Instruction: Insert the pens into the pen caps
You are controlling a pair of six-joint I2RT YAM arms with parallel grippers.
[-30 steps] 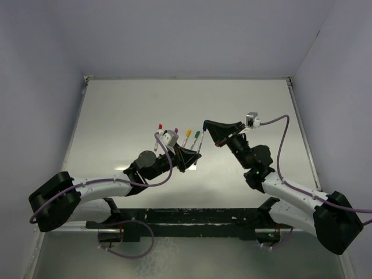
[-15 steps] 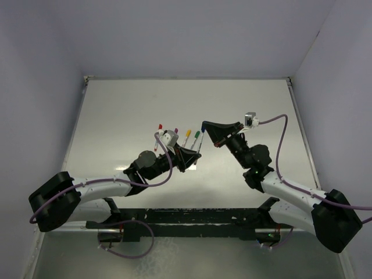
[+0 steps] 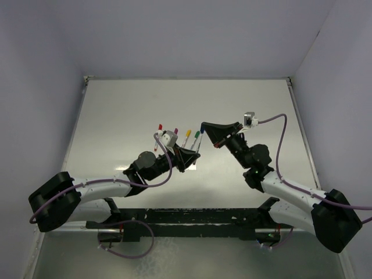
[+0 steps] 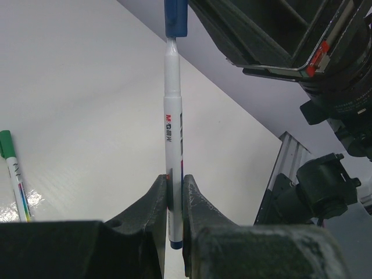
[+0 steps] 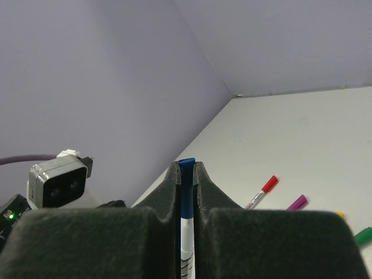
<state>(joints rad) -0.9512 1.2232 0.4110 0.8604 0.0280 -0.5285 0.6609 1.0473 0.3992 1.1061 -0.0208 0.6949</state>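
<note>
Above the surface (image 3: 116, 116), left gripper (image 4: 173, 183) pinches pen (image 4: 172, 116); right gripper (image 5: 186, 171) clamps blue cap (image 4: 175, 17) at its tip: press coaxially until seated.

White pen (image 4: 172, 133), blue cap (image 4: 175, 17); a second cap (image 4: 6, 143) is green.

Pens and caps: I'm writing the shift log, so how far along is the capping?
Done, it seems: the red pen, purple pen, yellow pen and green pen lie capped on the table. In hand: the left pincer grips the blue pen, its tip in the blue cap pinched by the right pincer. Left: pressing that cap home, if needed, then setting it down.
</note>
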